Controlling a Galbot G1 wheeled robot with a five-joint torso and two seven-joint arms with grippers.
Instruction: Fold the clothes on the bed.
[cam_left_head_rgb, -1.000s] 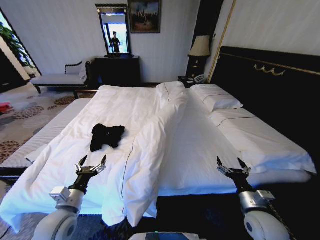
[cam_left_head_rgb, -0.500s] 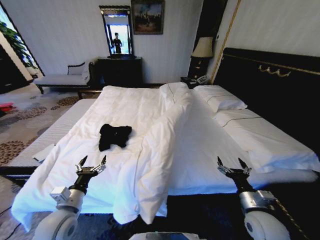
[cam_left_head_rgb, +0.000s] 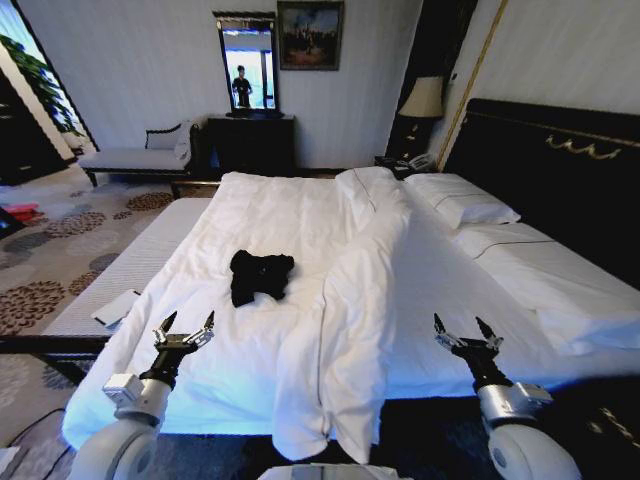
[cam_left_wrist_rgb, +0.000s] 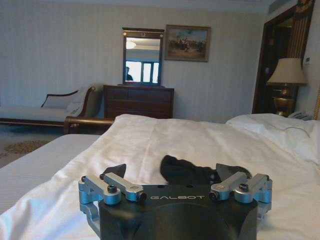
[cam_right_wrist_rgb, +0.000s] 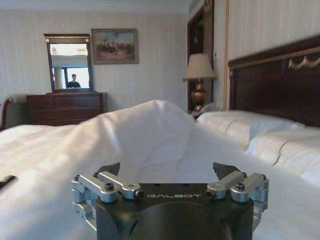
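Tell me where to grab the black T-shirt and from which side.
Pinch the T-shirt at its near edge, reaching from the near long side of the bed with the open left gripper. It lies crumpled and bunched, so raised folds probably give the fingers purchase.

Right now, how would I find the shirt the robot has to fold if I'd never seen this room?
Find the big bed with the dark headboard and white duvet. On the duvet's left half, ahead of the left gripper with its open fingers, lies the crumpled T-shirt. It is the only black thing on all that white bedding.
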